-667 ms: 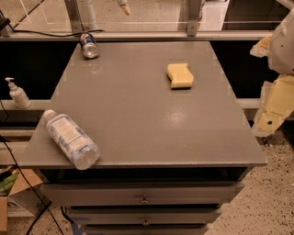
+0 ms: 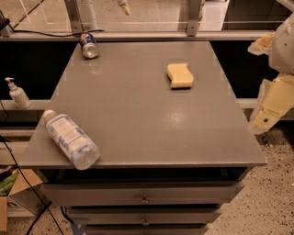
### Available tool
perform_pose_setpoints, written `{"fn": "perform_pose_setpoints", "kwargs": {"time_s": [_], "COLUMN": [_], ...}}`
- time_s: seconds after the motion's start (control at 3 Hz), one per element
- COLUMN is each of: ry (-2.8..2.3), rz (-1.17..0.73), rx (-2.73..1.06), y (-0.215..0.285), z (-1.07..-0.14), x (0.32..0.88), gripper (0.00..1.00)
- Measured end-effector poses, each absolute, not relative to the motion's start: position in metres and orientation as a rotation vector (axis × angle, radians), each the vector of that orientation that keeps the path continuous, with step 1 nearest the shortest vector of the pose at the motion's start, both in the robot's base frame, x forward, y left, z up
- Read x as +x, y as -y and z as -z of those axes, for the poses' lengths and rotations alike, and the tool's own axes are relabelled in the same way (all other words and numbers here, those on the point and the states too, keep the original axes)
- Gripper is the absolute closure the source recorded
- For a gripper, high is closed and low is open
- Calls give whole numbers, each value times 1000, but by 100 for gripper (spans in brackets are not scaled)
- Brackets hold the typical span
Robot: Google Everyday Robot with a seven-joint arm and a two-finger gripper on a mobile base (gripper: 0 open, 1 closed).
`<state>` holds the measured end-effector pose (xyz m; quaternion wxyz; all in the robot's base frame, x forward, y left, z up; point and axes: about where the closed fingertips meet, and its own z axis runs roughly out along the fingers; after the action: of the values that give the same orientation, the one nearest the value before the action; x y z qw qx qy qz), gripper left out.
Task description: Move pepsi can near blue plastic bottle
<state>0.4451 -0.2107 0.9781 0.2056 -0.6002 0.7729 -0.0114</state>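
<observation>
The pepsi can (image 2: 88, 45) lies on its side at the far left corner of the grey table (image 2: 147, 114), its silver end facing me. The blue plastic bottle (image 2: 71, 139) lies on its side at the near left edge, white cap pointing to the far left. My gripper shows at the right edge of the view, beside the table. My cream arm (image 2: 274, 98) hangs off the table's right side.
A yellow sponge (image 2: 179, 75) lies right of the table's middle, towards the back. A small white pump-dispenser bottle (image 2: 17, 93) stands on a lower shelf at the left. Drawers (image 2: 144, 195) sit under the tabletop. A metal rail (image 2: 147, 35) runs behind the table.
</observation>
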Motion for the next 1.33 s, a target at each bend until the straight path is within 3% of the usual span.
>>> {"fn": "perform_pose_setpoints", "kwargs": {"time_s": [0.67, 1.33], "ry": [-1871, -1855], "rz": [-296, -340], "rx": [-1536, -1524], "y": [163, 156], "z": [-978, -977], "x": [504, 506], "gripper": [0, 0]}}
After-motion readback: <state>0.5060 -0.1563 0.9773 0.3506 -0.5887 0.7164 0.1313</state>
